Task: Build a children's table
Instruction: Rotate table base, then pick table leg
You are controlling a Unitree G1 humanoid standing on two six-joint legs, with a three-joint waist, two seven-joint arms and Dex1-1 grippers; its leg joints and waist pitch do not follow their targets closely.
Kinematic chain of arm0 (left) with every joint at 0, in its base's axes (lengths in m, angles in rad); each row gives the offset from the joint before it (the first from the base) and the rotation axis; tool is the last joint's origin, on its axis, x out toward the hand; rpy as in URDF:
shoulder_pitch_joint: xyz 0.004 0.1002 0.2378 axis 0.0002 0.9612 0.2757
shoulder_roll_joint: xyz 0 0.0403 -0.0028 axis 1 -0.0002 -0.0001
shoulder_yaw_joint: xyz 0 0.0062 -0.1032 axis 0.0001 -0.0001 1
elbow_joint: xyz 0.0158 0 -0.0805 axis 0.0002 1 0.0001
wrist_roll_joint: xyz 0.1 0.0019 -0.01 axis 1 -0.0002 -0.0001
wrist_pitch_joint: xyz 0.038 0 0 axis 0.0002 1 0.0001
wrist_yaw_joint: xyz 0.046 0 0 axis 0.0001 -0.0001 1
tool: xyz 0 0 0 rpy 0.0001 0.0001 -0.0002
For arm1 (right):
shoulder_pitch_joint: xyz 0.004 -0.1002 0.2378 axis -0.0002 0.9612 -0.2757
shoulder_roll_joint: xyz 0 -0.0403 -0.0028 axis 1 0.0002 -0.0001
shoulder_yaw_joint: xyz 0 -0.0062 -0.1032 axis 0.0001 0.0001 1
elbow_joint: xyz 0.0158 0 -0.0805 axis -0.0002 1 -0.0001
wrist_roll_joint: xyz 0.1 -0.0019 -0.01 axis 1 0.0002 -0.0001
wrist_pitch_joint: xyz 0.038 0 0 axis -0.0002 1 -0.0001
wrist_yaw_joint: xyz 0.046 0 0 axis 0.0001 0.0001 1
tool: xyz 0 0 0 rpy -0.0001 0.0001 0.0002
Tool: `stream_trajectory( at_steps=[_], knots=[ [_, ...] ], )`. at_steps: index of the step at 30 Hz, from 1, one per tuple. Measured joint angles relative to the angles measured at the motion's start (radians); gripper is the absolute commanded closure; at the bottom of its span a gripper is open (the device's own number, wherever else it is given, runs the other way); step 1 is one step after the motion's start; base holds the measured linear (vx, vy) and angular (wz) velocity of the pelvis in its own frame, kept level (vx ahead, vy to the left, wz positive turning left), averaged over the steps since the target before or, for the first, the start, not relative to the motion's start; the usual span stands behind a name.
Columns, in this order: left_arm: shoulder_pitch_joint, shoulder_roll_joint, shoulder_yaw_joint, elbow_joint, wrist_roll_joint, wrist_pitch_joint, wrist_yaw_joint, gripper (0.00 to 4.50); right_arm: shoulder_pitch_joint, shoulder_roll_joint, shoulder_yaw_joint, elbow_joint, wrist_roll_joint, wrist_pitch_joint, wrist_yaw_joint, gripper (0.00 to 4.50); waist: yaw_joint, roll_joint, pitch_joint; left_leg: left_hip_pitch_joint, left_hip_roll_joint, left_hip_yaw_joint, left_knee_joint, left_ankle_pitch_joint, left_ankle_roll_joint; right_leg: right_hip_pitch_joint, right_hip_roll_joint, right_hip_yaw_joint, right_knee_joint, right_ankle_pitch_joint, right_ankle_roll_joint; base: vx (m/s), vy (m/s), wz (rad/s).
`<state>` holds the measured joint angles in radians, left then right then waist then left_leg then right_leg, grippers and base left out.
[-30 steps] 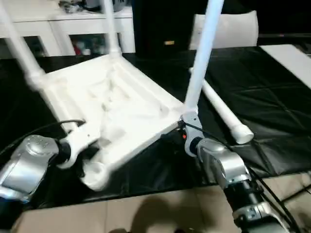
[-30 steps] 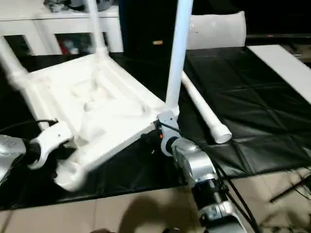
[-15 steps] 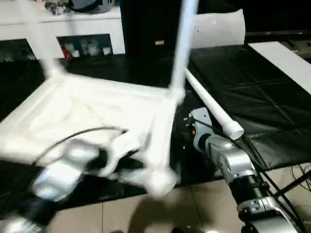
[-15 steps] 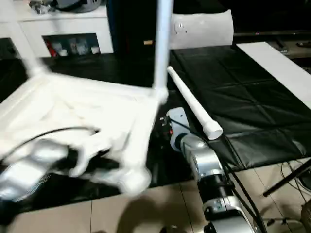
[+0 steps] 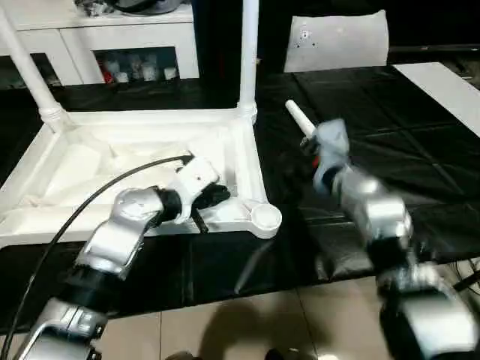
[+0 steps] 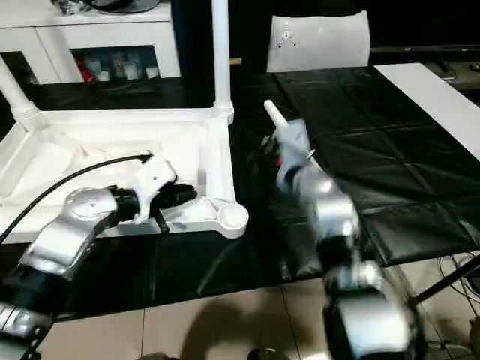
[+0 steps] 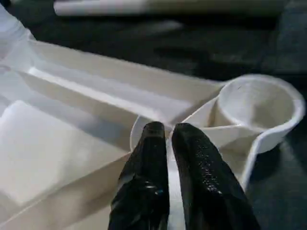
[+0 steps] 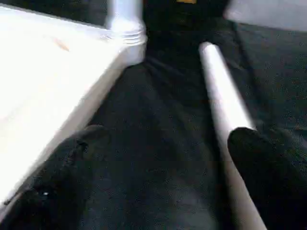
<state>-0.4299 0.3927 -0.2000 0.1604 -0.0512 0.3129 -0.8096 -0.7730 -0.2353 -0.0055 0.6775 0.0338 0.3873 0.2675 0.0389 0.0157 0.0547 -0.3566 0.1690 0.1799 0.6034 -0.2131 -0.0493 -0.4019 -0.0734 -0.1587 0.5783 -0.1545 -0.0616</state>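
Observation:
The children's table (image 5: 135, 161) lies upside down on the black mat, ribbed underside up. Two white legs stand in its far corners, one at the left (image 5: 30, 75) and one at the right (image 5: 248, 52). The near right corner socket (image 5: 266, 217) is empty. My left gripper (image 7: 167, 129) is shut on a thin rib of the underside just beside that socket. A loose leg (image 8: 223, 105) lies on the mat to the right of the table. My right gripper (image 8: 165, 136) hovers open over it, the leg running close to one finger (image 8: 261, 172).
A white cabinet (image 5: 112, 37) stands at the back left and a white chair (image 5: 337, 41) at the back. A flat white board (image 5: 442, 82) lies at the far right. The black mat (image 5: 427, 157) ends at a tiled floor (image 5: 247, 330) in front.
The table top has swung round from diagonal to square, my left gripper still on it. My right gripper has left the table's corner and moved over the loose leg.

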Motion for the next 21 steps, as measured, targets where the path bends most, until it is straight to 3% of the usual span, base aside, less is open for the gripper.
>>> stream_trajectory(
  at_steps=[3, 5, 12, 16, 17, 21],
  knots=[
    [0.039, 0.034, 0.007, -0.088, -0.020, 0.048, -0.018, 3.49, -0.092, -0.047, 0.025, 0.139, -0.039, 0.094, -0.008, 0.00, -0.001, 0.001, 0.001, 0.000, 0.000, 0.000, 0.001, 0.000, 0.000, 0.000, 0.000, 0.000, 0.001, 0.001, -0.001, 0.000, 0.000, 0.00],
    [0.055, 0.045, 0.008, -0.127, -0.026, 0.068, -0.025, 3.40, -0.114, -0.070, 0.027, 0.194, -0.049, 0.111, 0.004, 0.00, 0.000, 0.001, 0.001, 0.000, 0.000, 0.000, 0.001, 0.000, 0.000, 0.000, 0.000, 0.000, 0.001, 0.000, -0.001, 0.000, 0.000, 0.00],
    [0.100, 0.066, 0.004, -0.289, -0.074, 0.168, -0.056, 2.89, -0.195, -0.102, 0.056, 0.419, -0.098, 0.087, 0.028, 0.00, -0.004, 0.001, 0.001, 0.000, 0.001, 0.001, 0.004, 0.000, 0.000, 0.000, 0.000, 0.000, 0.003, 0.000, -0.001, 0.000, 0.000, 0.00],
    [0.110, 0.069, -0.010, -0.321, -0.082, 0.196, -0.059, 2.46, -0.215, -0.104, 0.056, 0.468, -0.106, 0.090, 0.053, 0.00, -0.004, 0.001, 0.001, 0.000, 0.003, 0.001, 0.006, 0.000, 0.000, 0.000, 0.001, 0.000, 0.004, -0.001, 0.001, 0.000, 0.000, 0.00],
    [0.111, 0.070, -0.014, -0.326, -0.082, 0.200, -0.059, 2.41, -0.215, -0.103, 0.056, 0.478, -0.106, 0.092, 0.058, 0.28, -0.004, 0.001, 0.001, 0.000, 0.003, 0.001, 0.007, 0.000, 0.000, 0.000, 0.001, 0.000, 0.005, -0.001, 0.001, 0.000, 0.000, 0.00],
    [0.113, 0.076, -0.015, -0.343, -0.082, 0.222, -0.060, 2.03, -0.227, -0.100, 0.053, 0.540, -0.106, 0.114, 0.070, 0.55, -0.004, 0.001, 0.001, 0.000, 0.003, 0.001, 0.009, 0.001, 0.000, 0.000, 0.001, 0.000, 0.006, -0.001, 0.001, 0.000, 0.000, 0.00]
  ],
)
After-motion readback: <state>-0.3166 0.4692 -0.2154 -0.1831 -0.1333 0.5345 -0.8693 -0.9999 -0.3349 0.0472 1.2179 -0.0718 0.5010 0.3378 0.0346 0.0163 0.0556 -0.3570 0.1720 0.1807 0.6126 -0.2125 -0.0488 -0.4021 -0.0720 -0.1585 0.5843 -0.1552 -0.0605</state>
